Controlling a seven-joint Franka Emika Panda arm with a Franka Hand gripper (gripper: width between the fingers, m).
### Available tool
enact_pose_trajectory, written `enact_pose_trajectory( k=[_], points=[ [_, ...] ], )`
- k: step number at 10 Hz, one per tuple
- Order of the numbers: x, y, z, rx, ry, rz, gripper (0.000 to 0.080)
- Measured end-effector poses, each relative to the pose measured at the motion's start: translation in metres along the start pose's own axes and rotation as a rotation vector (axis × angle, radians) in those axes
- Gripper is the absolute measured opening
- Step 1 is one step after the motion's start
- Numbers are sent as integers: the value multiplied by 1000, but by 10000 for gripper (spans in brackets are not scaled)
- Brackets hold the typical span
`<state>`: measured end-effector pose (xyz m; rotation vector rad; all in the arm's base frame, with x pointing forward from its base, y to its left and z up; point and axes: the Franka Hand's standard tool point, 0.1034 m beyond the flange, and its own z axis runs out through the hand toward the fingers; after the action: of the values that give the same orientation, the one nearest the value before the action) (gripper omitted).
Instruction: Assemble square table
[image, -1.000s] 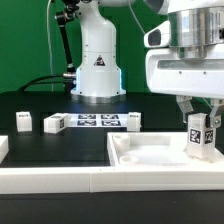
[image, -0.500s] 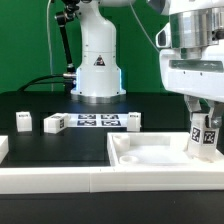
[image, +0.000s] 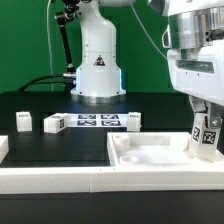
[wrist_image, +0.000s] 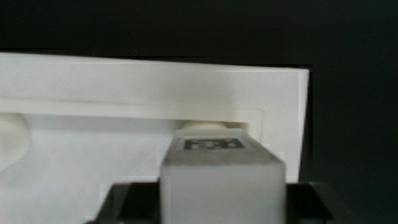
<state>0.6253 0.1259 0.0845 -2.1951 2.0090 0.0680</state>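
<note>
The square table's top (image: 150, 152) is a white tray with a raised rim, lying at the front of the exterior view, right of middle. My gripper (image: 205, 128) is shut on a white tagged leg block (image: 204, 138), held upright over the tray's corner on the exterior view's right. In the wrist view the leg (wrist_image: 222, 175) fills the gap between my black fingers (wrist_image: 135, 203), with the tray corner (wrist_image: 249, 115) and a small round boss (wrist_image: 210, 125) just beyond its end. Three more leg blocks (image: 55, 123) lie on the black table.
The marker board (image: 98, 121) lies flat before the robot's base (image: 98, 70). Leg blocks lie at the board's two ends (image: 133, 120) and farther to the exterior view's left (image: 22, 121). A long white rail (image: 60, 180) runs along the front edge.
The gripper with the leg has shifted a little toward the exterior view's right, over the tray's corner. Nothing else has moved.
</note>
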Motion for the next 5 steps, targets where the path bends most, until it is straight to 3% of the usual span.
enact_pose_trajectory(
  k=[1,3,5],
  points=[
    [0,0,0,-1,0,-45,290],
    [0,0,1,-1,0,-161,607],
    [-1,1,1,-2,-1,-311,636]
  ],
)
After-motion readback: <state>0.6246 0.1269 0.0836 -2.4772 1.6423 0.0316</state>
